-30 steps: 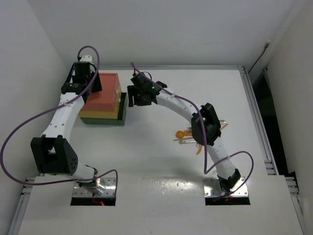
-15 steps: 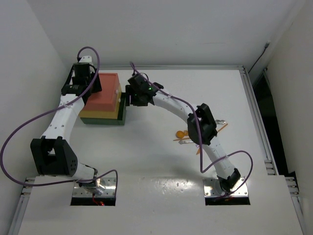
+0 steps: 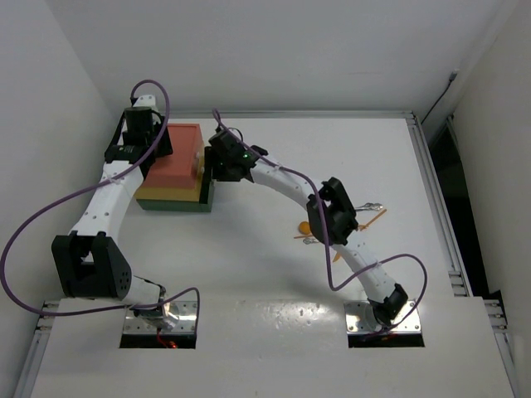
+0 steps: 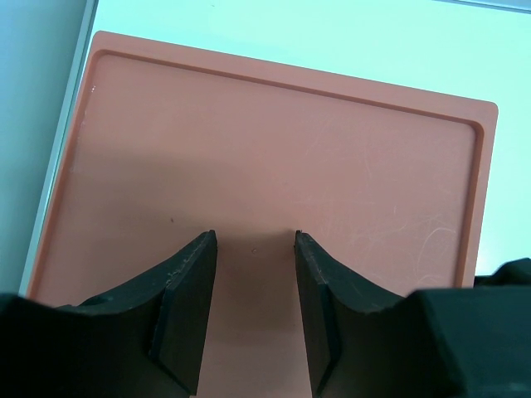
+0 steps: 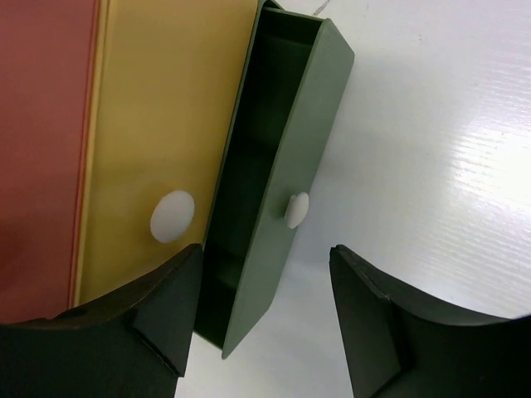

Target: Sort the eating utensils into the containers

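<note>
The containers are a block of stacked drawers [image 3: 176, 157] at the far left: red-orange top [image 4: 274, 149], yellow middle [image 5: 158, 116] and dark green bottom [image 5: 286, 166]. The green drawer is pulled partly out and what shows of its inside is empty. My left gripper [image 4: 255, 236] is open and empty just above the red top. My right gripper [image 5: 265, 249] is open and empty, with its jaws on either side of the green drawer's front and white knob [image 5: 296, 208]. Orange utensils [image 3: 309, 227] and a silver spoon [image 3: 371, 206] lie on the table mid-right, partly hidden by my right arm.
The yellow drawer is shut, and its white knob [image 5: 172, 215] is by my right gripper's left finger. White walls enclose the table at the back and left. A metal rail [image 3: 431, 182] runs along the right edge.
My right gripper has moved left, up to the front of the drawer block, and its elbow has shifted left over the utensils. The left arm has not moved.
</note>
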Motion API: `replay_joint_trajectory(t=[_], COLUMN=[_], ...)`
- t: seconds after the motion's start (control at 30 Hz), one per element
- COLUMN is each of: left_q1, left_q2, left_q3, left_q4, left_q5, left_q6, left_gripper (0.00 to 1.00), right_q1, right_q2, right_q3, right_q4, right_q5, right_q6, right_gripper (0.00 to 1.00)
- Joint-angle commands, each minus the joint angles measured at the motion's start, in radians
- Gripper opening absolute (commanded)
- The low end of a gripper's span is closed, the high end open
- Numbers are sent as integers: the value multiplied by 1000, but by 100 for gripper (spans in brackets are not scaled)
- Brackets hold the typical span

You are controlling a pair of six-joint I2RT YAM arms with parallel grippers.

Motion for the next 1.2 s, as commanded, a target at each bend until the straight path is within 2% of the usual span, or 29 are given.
replay_joint_trajectory(t=[0.0, 0.17, 0.3, 0.5, 0.63, 0.87, 1.17], left_q1=[4, 4, 4, 4, 4, 4, 13], left_q2=[98, 98, 98, 107, 107, 107, 107], left_q3=[-98, -107, -127, -127, -127, -127, -136], left_q4=[-281, -281, -272, -272, -272, -263, -263], left_q5=[-1, -10, -10, -10, -21, -21, -21], left_q6=[-9, -9, -9, -9, -9, -9, -9], left_gripper=[48, 48, 48, 48, 48, 48, 48], right_q1=[11, 11, 11, 11, 11, 11, -7], right_q2=[18, 43, 61, 83, 92, 63, 8], right_q3=[46, 60, 60, 60, 60, 29, -35], right_q4=[60, 60, 60, 93, 93, 93, 62], right_q5=[10, 44, 67, 122, 148, 170, 211], right_q6=[14, 24, 24, -27, -50, -70, -128], right_gripper=[63, 58, 48, 38, 20, 0, 0])
